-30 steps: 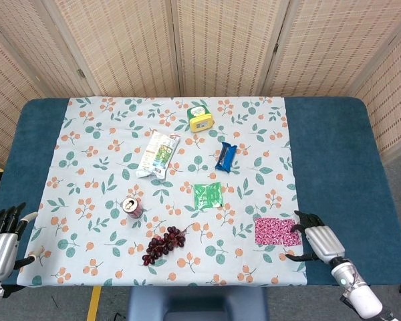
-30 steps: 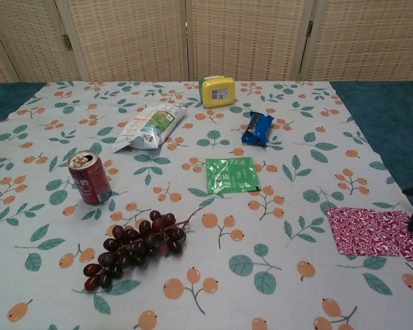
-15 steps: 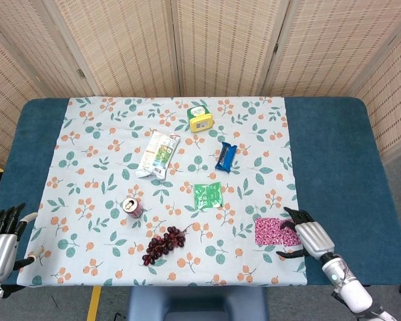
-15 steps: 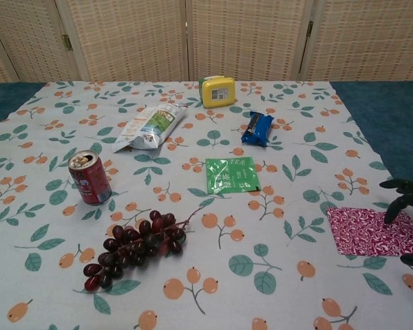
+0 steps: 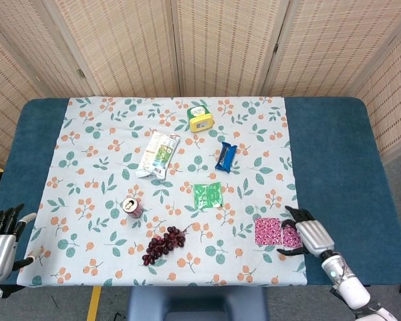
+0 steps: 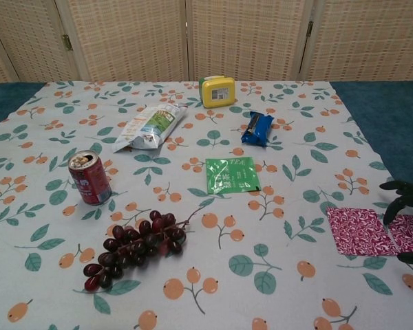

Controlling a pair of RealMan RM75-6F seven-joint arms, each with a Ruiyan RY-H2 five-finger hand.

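Note:
My right hand (image 5: 307,234) is at the near right of the floral cloth, fingers spread, over the right end of a pink patterned packet (image 5: 271,231) that lies flat. In the chest view its dark fingers (image 6: 401,198) curve above the pink patterned packet (image 6: 361,232) and the thumb shows just below the packet's right edge. Whether they touch it is unclear. My left hand (image 5: 0,244) hangs off the near left table corner with fingers apart, holding nothing; only the head view shows it.
On the cloth (image 5: 107,134) lie dark grapes (image 6: 134,246), an opened red can (image 6: 89,178), a green tea sachet (image 6: 232,174), a blue bar (image 6: 257,128), a white-green snack bag (image 6: 150,126) and a yellow box (image 6: 217,91). Wicker screens stand behind the blue table (image 5: 334,154).
My right hand has moved left from beside the pink packet to over its right end. The left hand has stayed still at the table corner.

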